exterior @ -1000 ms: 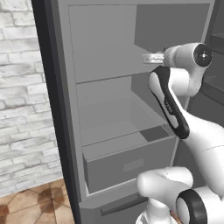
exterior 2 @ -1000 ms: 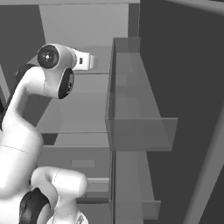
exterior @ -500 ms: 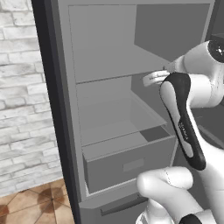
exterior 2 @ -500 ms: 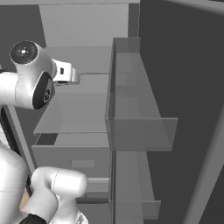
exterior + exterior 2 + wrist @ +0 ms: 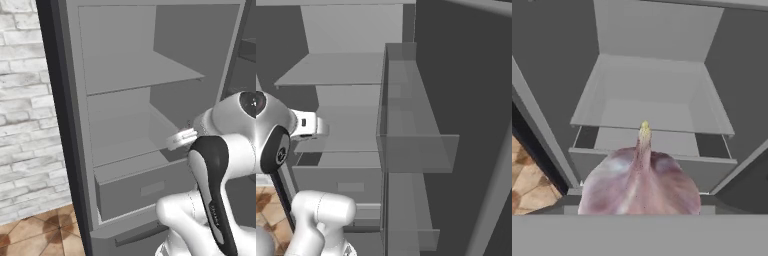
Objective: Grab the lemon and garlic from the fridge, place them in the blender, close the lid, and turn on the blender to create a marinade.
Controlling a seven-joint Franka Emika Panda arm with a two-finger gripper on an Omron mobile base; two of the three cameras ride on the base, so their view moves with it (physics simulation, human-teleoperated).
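A pinkish-purple garlic bulb (image 5: 639, 185) with a yellow tip sits right in front of the hand camera, held in my gripper (image 5: 640, 212), whose fingers it hides. Beyond it stands the open fridge (image 5: 657, 95), its wide grey drawer (image 5: 652, 165) pulled out below the shelves. From the left base view my gripper (image 5: 175, 141) hovers in front of the fridge (image 5: 120, 75), just above the drawer (image 5: 145, 187). In the right base view my gripper (image 5: 320, 130) points at the fridge's (image 5: 346, 70) middle shelf. The lemon, blender and lid are out of view.
The fridge door (image 5: 456, 100) stands open on the right, with see-through door bins (image 5: 411, 145) jutting out. A white brick wall (image 5: 25, 125) and brown tiled floor (image 5: 40, 230) lie left of the fridge.
My hand has dropped from the upper shelf level to just above the drawer and drawn back from the fridge. The elbow has swung toward the cameras.
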